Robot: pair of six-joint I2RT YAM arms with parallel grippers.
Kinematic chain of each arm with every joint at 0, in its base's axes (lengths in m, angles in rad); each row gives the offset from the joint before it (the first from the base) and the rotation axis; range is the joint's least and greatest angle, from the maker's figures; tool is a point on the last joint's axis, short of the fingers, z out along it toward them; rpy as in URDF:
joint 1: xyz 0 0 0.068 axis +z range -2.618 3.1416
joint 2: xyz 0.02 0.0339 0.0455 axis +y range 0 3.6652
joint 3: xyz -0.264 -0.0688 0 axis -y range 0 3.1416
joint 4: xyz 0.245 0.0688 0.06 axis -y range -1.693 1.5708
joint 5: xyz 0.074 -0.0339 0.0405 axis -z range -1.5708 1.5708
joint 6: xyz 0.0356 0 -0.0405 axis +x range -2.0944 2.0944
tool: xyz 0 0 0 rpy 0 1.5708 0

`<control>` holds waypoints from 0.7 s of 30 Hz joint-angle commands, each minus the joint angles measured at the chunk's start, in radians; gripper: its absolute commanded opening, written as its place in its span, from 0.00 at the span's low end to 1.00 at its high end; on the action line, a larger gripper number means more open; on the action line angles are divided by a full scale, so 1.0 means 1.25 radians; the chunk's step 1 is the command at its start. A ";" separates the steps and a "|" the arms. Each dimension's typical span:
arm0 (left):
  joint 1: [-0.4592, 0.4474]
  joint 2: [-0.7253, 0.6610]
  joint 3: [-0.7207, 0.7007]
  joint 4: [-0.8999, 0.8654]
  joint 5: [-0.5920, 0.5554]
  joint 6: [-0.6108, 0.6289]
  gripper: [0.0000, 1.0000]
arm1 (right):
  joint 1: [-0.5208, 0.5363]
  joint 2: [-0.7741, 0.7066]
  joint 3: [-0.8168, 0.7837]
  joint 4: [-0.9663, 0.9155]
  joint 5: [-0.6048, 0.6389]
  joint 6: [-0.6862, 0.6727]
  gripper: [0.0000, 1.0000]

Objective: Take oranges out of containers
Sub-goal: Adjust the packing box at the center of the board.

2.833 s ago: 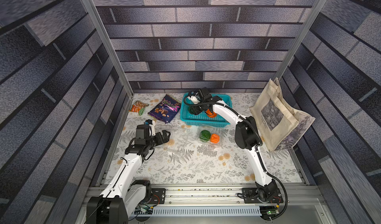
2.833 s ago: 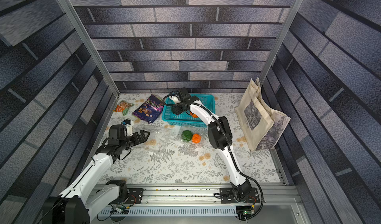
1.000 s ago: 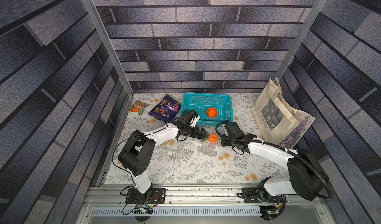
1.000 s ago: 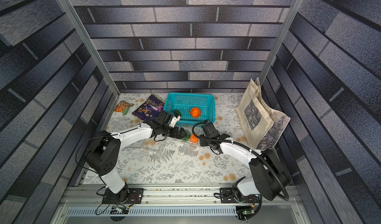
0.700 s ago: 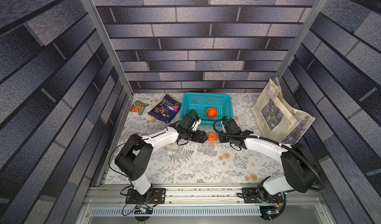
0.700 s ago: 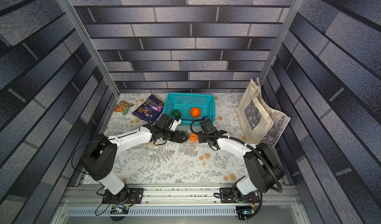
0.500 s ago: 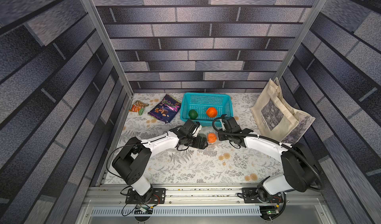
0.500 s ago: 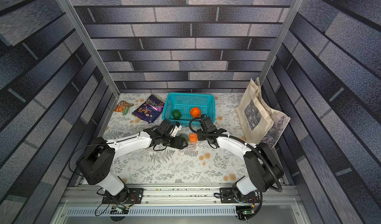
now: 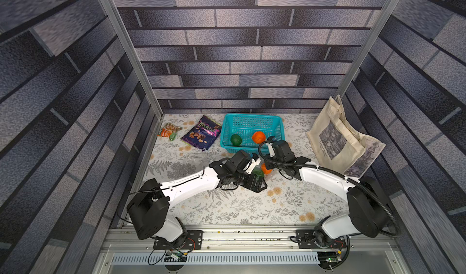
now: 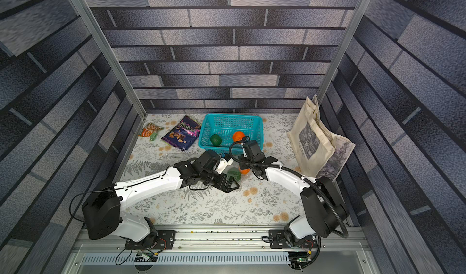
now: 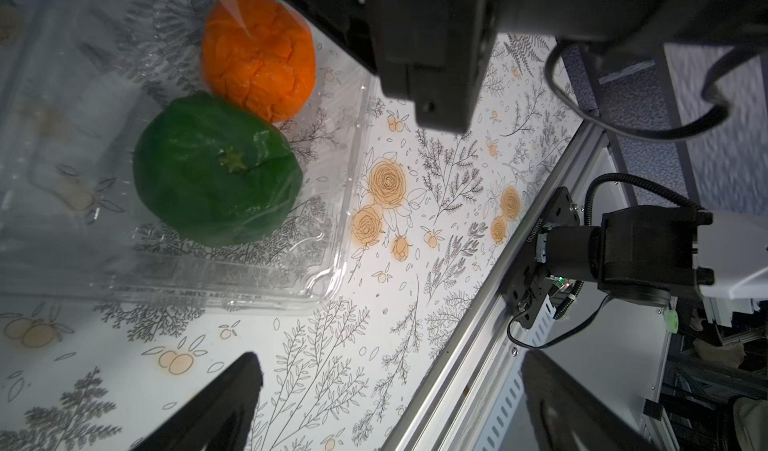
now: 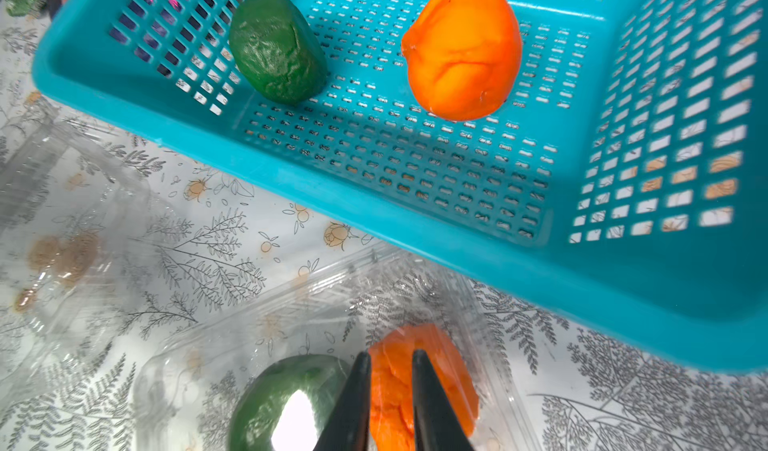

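A clear clamshell container lies mid-table with a bright orange and a dark green orange inside. My right gripper hovers just over that bright orange, jaws a narrow gap apart with nothing seen between them. My left gripper is wide open and empty, beside the container's front edge. In both top views another green orange and bright orange lie loose in the teal basket. A second clear container lies empty to the left.
The teal basket stands just behind the containers. A purple snack bag and a small orange packet lie at the back left. A beige tote bag leans on the right wall. Both arms meet mid-table.
A green orange now lies in the basket. My open left gripper has drawn back to the container's front. The right gripper came from the basket to the container's bright orange and has parted slightly.
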 commanded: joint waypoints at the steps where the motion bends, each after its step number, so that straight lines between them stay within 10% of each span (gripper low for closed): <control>1: 0.035 -0.032 0.056 -0.073 -0.062 0.058 1.00 | 0.004 -0.106 -0.047 -0.022 0.057 -0.003 0.19; 11: 0.133 0.209 0.260 -0.152 -0.216 0.280 1.00 | 0.003 -0.218 -0.188 -0.046 0.156 0.128 0.09; 21: 0.126 0.283 0.278 -0.104 -0.160 0.253 1.00 | 0.002 -0.159 -0.202 -0.053 0.136 0.170 0.08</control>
